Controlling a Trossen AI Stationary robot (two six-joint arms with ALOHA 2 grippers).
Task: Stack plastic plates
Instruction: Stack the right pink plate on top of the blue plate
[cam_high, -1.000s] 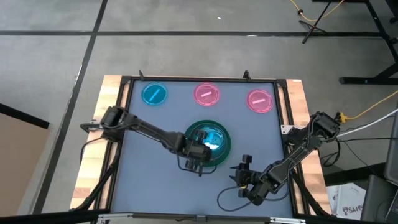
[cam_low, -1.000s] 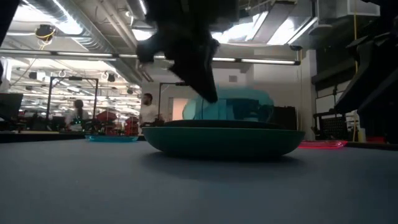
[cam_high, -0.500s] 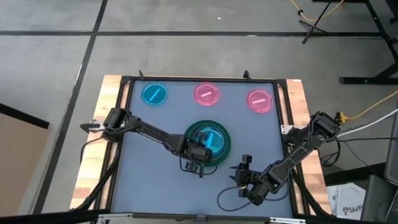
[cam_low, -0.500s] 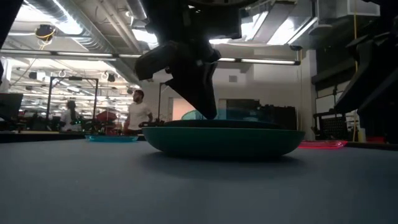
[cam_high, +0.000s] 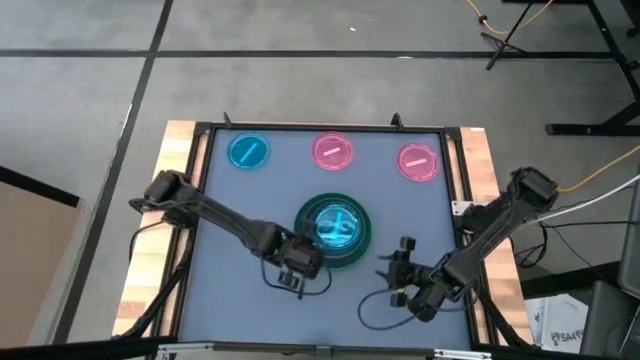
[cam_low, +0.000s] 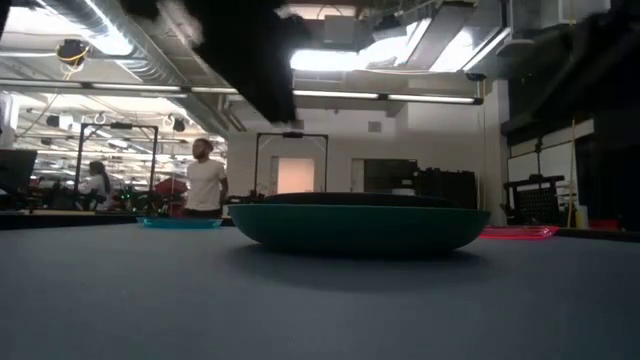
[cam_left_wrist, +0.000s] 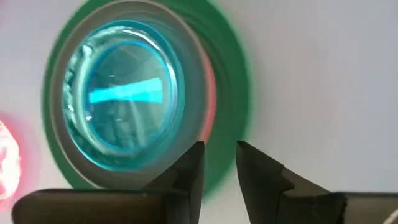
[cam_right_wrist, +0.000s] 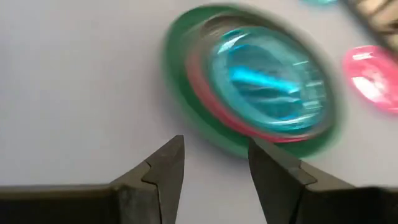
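Along the counter's (cam_high: 220, 290) far edge, three small translucent plastic plates (cam_high: 333, 151) look light, stiff, probably slippery; grip rims. Both pincers, left pincer (cam_high: 297, 268) and right pincer (cam_high: 400, 262), gape empty.

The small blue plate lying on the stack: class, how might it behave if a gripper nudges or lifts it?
The small blue plate looks thin and translucent, so probably light. It sits loose in the green plate, so a nudge may slide it. Its shallow rim likely offers little grip.
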